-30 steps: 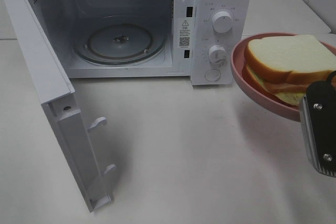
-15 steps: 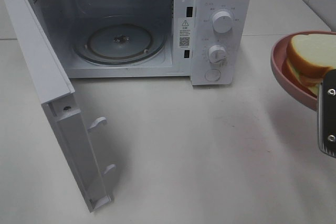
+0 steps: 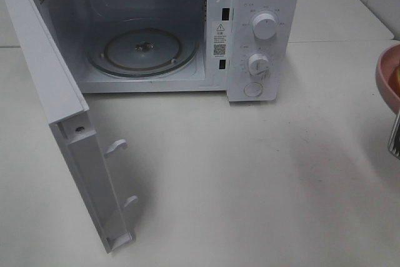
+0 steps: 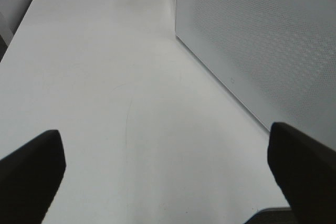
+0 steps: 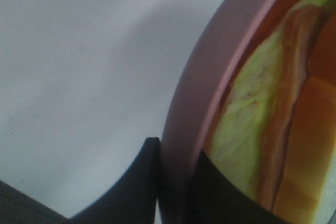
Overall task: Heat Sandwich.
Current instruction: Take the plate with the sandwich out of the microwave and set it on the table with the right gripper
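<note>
Pinching rim of round pink plate (image 5: 181,129), right gripper (image 5: 176,182) has dark fingers (image 5: 134,182) closed either side of lip. White sliced-bread sandwich (image 5: 273,129) with yellow-green and reddish filling lies on plate, just inside rim, at far right of overhead view. Sandwich likely soft, light, loose-layered; carry by plate, level. Left gripper (image 4: 165,179) spread wide, empty, beside white microwave (image 3: 156,29), door open.

Left tool (image 4: 168,177) w/ matte black blocky fingers, right tool (image 5: 176,182) dark, tapered
</note>
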Tool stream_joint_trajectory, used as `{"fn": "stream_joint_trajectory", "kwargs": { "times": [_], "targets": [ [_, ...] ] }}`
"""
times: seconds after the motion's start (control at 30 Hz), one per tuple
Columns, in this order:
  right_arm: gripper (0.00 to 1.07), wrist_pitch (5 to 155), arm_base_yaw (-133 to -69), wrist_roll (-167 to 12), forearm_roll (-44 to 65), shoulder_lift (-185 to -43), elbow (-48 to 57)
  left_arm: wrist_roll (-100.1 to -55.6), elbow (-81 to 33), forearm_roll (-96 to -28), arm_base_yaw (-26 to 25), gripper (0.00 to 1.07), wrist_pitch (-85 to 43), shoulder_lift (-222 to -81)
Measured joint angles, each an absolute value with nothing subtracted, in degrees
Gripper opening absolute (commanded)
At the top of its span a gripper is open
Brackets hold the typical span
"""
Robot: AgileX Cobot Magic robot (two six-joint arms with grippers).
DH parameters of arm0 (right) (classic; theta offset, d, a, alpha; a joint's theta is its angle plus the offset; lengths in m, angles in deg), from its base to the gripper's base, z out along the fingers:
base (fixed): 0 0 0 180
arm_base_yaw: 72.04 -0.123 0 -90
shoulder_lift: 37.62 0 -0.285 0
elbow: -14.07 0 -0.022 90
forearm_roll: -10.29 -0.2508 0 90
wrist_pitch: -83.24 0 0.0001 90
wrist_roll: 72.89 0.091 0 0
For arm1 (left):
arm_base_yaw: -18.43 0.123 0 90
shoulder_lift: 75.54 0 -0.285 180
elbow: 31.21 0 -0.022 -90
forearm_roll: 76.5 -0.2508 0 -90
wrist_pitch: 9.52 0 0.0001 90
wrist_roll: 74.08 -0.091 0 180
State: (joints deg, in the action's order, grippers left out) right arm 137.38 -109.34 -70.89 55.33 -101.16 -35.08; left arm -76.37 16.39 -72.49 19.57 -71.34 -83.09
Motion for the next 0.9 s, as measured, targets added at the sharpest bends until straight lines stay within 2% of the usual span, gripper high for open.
{"fn": "stream_joint_trajectory", "kwargs": {
  "times": [0.47,0.9],
  "targets": [
    [0.01,140.02,-109.34,-54.10,57.50,-113.65,-34.90,-76.37,16.39,-72.49,19.57,1.00,-71.34,-83.09],
    [0.02,139.44,-109.34,-41.27,57.56,-125.79,-28.54,-76.37,16.39,-72.49,19.57,1.00,-71.34,-83.09]
  ]
}}
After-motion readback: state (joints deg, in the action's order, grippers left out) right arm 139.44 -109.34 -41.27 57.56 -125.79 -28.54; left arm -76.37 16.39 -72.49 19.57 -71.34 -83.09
